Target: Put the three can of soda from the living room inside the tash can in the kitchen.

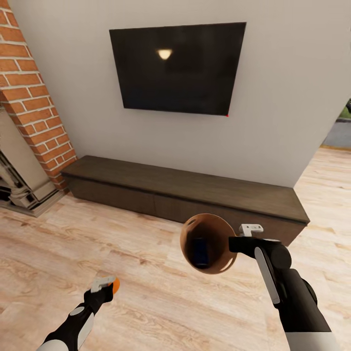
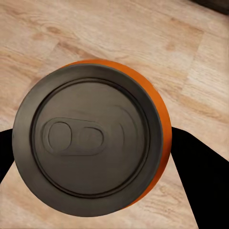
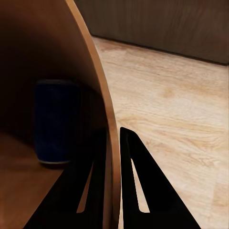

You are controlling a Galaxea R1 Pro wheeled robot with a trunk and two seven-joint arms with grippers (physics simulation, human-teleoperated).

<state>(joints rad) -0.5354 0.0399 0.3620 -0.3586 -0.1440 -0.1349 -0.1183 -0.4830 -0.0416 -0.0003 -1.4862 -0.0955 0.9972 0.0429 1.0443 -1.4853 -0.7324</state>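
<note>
While the right end effector [image 1: 237, 243] pinches the trash can's [image 1: 187, 233] rim, blue can [image 3: 56, 121] inside, the left end effector [image 1: 108, 284] grips an orange can [image 2: 160, 119]; dropping it in comes next.

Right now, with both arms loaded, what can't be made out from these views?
- Third soda can: its whereabouts can't be told.
- Orange can: label and body, hidden behind its own top in the left wrist view; tiny in the left gripper in the head view.
- Dark blue can: upper end lost in shadow inside the trash can.
</note>
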